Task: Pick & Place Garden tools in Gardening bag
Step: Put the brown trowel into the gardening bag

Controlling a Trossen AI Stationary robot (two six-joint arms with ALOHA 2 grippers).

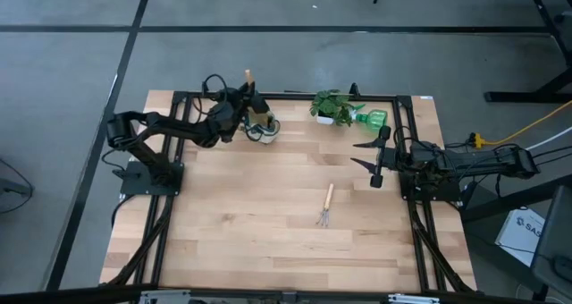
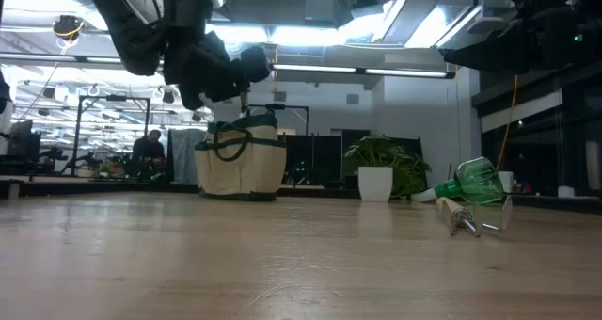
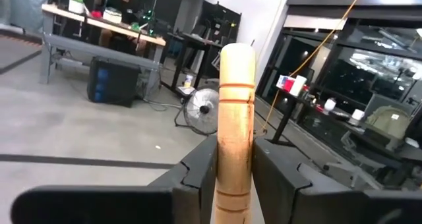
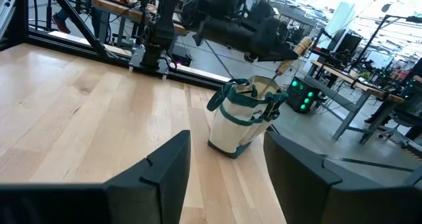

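My left gripper (image 1: 243, 103) is at the table's far left, just above the tan bag with dark green trim (image 1: 263, 127), and is shut on a wooden-handled tool (image 3: 235, 105). The tool's handle end (image 1: 248, 75) sticks out toward the far edge, and its lower end reaches down at the bag's mouth (image 4: 273, 79). The bag stands upright on its base (image 2: 243, 165). The hand fork (image 1: 326, 206) lies flat on the table's middle right. The green plastic tool (image 1: 372, 118) lies beside the potted plant (image 1: 332, 107). My right gripper (image 1: 375, 164) is open and empty at the right. My left gripper pinches the tool's wooden handle (image 3: 234, 165) between its two fingers (image 3: 198, 174), which lie across it. The handle's free end (image 3: 236, 56) sticks out past the fingers. The tool is lifted and tilted, handle end up (image 4: 302, 46). Its lower end is hidden by the bag and the gripper.
The leafy plant in a white pot (image 2: 376, 174) stands at the far edge, right of the bag. A dark frame rail (image 1: 295, 97) runs along the table's far edge. Bare wood (image 1: 241, 215) lies over the near and left parts of the table.
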